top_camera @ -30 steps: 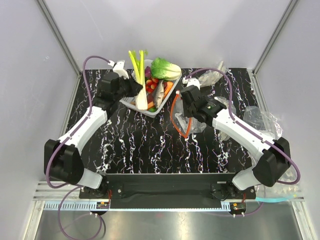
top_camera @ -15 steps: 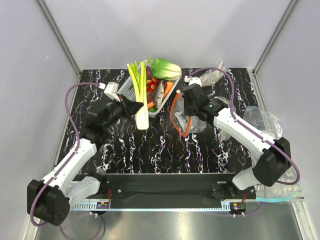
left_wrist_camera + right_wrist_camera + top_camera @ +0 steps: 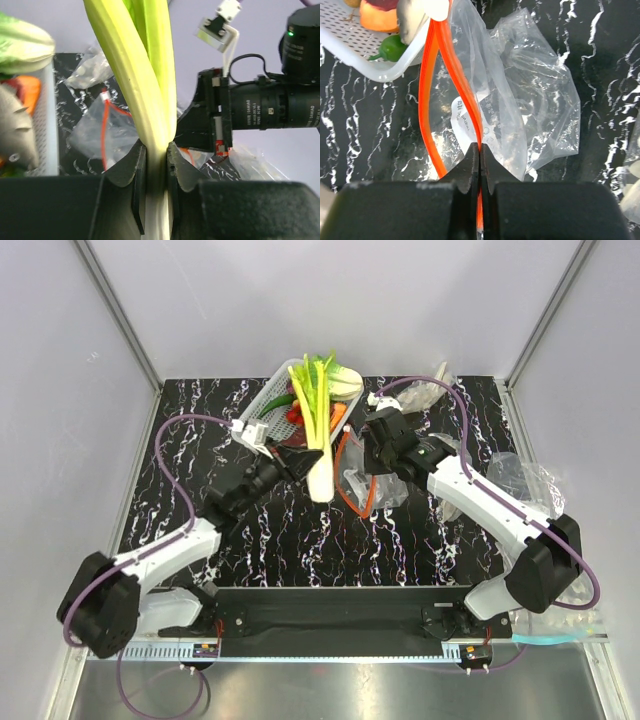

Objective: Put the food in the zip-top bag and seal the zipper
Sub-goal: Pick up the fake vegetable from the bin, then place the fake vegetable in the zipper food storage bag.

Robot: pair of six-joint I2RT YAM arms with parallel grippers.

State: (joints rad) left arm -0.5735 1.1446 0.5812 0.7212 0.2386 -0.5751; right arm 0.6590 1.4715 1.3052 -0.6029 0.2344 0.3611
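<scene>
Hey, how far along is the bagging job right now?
Done: the long white-and-green toy leek is up, clamped in the left claw. In hand: the right claw pinches one lip of the red-orange zipper strip, so the clear plastic zip-top bag gapes open. Left: no food shows inside yet; the leek and the small green pepper piece in the white perforated basket must go in, then sealing.

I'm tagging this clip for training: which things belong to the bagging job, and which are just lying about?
In the job: leek, held in the left tool; zip-top bag, its zipper pinched by the right tool.
Lying about: cabbage, small red pieces, crumpled clear bags at the right edge.
</scene>
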